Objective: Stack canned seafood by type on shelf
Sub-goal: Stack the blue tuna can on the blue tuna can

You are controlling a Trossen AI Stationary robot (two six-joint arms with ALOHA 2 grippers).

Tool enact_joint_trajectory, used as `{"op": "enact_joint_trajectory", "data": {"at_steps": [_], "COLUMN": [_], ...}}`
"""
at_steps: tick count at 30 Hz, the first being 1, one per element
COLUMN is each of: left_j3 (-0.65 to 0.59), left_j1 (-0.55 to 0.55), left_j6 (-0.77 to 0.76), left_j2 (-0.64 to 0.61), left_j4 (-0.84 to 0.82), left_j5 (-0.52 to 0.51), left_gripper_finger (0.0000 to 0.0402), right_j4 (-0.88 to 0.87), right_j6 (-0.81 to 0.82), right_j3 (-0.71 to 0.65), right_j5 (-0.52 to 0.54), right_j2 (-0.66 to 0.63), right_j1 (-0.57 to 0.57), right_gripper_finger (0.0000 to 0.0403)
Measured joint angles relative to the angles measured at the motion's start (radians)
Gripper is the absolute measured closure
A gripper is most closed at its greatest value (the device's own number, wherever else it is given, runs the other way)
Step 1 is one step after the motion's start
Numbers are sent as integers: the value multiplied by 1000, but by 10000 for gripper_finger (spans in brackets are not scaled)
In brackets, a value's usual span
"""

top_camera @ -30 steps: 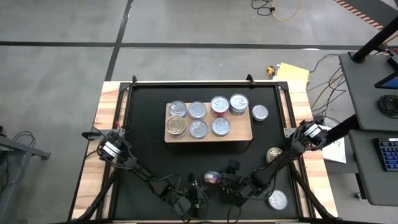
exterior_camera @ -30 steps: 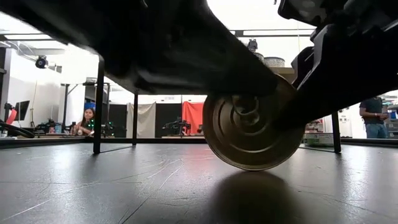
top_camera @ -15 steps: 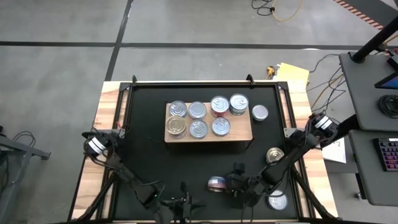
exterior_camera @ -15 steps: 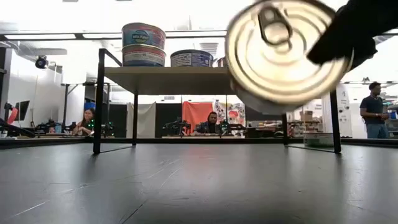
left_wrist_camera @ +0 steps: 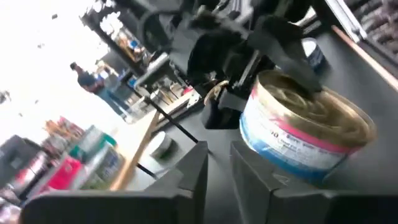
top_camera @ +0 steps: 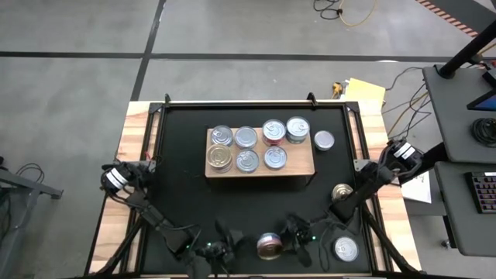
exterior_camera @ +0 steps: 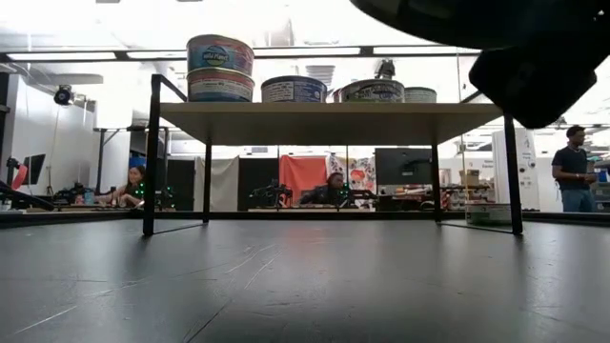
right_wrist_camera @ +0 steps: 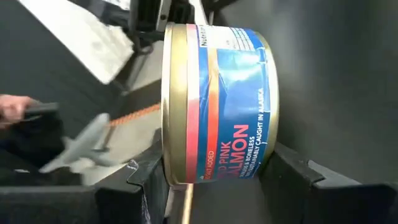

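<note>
Right gripper (right_wrist_camera: pixel 214 180), near the black table's (top_camera: pixel 186 194) front edge, with fingers (right_wrist_camera: pixel 298 177) closed on a blue-and-red-labelled gold salmon tin (right_wrist_camera: pixel 214 102). Left gripper (left_wrist_camera: pixel 217 168) beside it, fingers nearly together, empty. Other round tins (top_camera: pixel 246 138) occupy the light-wood shelf (top_camera: pixel 302 165).

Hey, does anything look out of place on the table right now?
Mostly tidy. Three cans sit on the black mat instead of the shelf: one beside its right end, two near the right arm. The right gripper holds a salmon can.
</note>
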Motion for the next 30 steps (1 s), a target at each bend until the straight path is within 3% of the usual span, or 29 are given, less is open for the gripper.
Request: {"op": "enact_joint_trajectory", "data": {"at_steps": [8,20,30], "left_j3": [134,324,412], "left_j1": [-38,-89,-90], "left_j6": [430,849,878], "left_j2": [53,198,267], "left_j4": [-16,-129,-250], "left_j5": [-55,-211,-221], "left_gripper_finger": [256,115,90], "right_j4": [95,243,291], "right_j6": [124,297,491], "right_j3": [-44,-35,-33], "right_j5": [-98,-228,-339], "right_j2": [6,4,5], "right_j1": [-32,-51,-101], "right_gripper_finger": [210,210,210]}}
